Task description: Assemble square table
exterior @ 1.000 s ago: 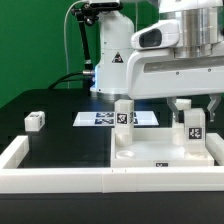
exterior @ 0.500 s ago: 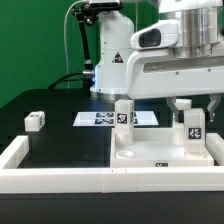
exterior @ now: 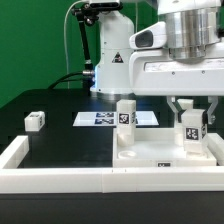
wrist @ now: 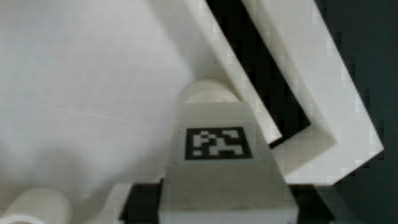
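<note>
Saw the white two-finger gripper (exterior: 192, 108) closed on the top of a small white plastic tagged leg block (exterior: 192, 129), jaws pressed to either side. Found that block upright over the near corner of the white plastic square tabletop panel (exterior: 160, 156) with raised rim, on the exterior view's right. Noted a second leg block (exterior: 126, 114) upright on the panel's opposite side. Behind it, spotted the thin flat white marker board (exterior: 98, 119) on the black table surface (exterior: 70, 145). Spotted a third leg block (exterior: 36, 121) lying loose, well apart, near the short white rail (exterior: 14, 152).

Green backdrop (exterior: 30, 40), black table (exterior: 70, 142)
</note>
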You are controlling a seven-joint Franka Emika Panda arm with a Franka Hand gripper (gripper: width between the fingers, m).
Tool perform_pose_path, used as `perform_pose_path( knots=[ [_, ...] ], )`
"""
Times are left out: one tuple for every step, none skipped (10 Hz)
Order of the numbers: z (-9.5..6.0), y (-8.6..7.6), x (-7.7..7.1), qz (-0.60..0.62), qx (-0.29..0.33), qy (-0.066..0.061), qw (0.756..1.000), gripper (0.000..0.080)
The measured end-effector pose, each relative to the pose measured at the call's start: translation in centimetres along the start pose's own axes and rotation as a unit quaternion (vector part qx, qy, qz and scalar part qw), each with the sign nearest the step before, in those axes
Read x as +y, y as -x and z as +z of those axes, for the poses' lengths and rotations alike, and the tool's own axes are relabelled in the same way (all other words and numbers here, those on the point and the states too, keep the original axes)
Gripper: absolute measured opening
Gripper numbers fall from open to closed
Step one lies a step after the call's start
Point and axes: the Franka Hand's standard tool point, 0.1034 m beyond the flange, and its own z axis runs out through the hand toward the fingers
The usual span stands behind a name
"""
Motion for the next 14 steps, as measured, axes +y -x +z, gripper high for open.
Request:
perform_pose_path(
  knots=[
    [0.1, 0.3, -0.3, 0.055, 0.007, -0.004, 0.998, 0.0291],
    [0.1, 0.4, -0.5, 0.086, 0.011, -0.009, 0.996, 0.0291],
    [0.1, 0.6, -0.6, 0.149, 0.008, -0.013, 0.989, 0.0292],
    [0.2, 0.8, -0.9, 0.197, 0.006, -0.015, 0.980, 0.0292],
    [0.2, 1.0, -1.1, 0.236, 0.004, -0.017, 0.972, 0.0292],
    [0.3, 1.1, -1.3, 0.292, -0.002, -0.021, 0.956, 0.0292],
    [0.3, 1.1, -1.3, 0.326, -0.004, -0.022, 0.945, 0.0292],
    [0.3, 1.2, -1.4, 0.346, -0.005, -0.022, 0.938, 0.0292],
    [0.3, 1.3, -1.4, 0.384, -0.009, -0.025, 0.923, 0.0292],
    [0.3, 1.3, -1.5, 0.391, -0.010, -0.025, 0.920, 0.0292],
    [0.3, 1.3, -1.5, 0.383, -0.010, -0.025, 0.923, 0.0292],
    [0.3, 1.3, -1.5, 0.347, -0.009, -0.025, 0.938, 0.0390],
    [0.3, 1.3, -1.5, 0.308, -0.008, -0.025, 0.951, 0.0574],
    [0.4, 1.3, -1.4, 0.258, -0.007, -0.025, 0.966, 0.0626]
  ],
)
